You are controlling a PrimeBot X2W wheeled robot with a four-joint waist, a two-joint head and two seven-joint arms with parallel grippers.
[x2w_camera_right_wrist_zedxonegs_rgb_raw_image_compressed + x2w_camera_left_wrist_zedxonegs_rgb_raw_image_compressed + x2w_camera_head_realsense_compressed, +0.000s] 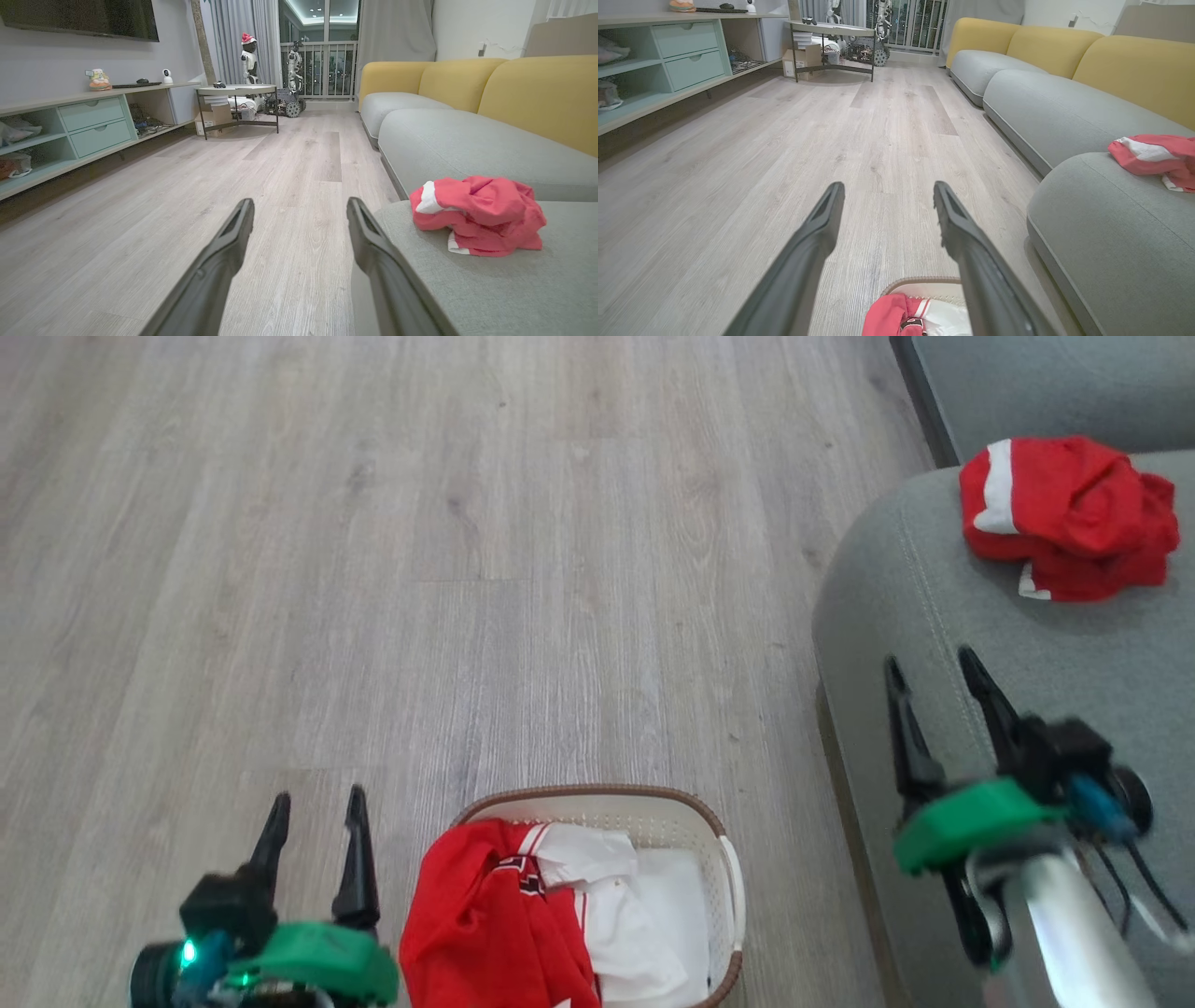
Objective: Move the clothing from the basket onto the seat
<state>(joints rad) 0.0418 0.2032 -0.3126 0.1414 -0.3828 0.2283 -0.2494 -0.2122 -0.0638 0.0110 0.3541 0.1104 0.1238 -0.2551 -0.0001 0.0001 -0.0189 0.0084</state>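
Head view is cropping the basket [653, 805] at the bottom edge. Only its far rounded end and its right-hand handle are showing, so I cannot tell which way its long axis is running. Part of the clothing is lying inside it and is also being cut off. A red jersey [471, 924] is spilling over the left rim and a white garment [644, 915] is lying beside it on the right. A dark marking on the jersey is folded over and hard to read.

The seat [934, 635] is taking up the right side, its rounded front edge running up the picture, with a narrow strip of wooden floor [467, 569] between it and the basket. A crumpled red-and-white garment [1064, 518] is lying on the seat near its far corner, its longer side lying across the cushion.

The left gripper [317, 795] is hovering over the floor just left of the basket, jaws spread wide and gripping nothing, fingers pointing up the view. The right gripper [931, 659] is hanging over the seat's front edge, jaws equally wide and empty, pointing up the view and slightly left, with the crumpled garment well off to the right.

The floor is stretching broadly to the left and ahead. In the wrist views, a low shelf unit [70, 126] is bounding it on the left and a round table [236, 88] is standing at the far end.
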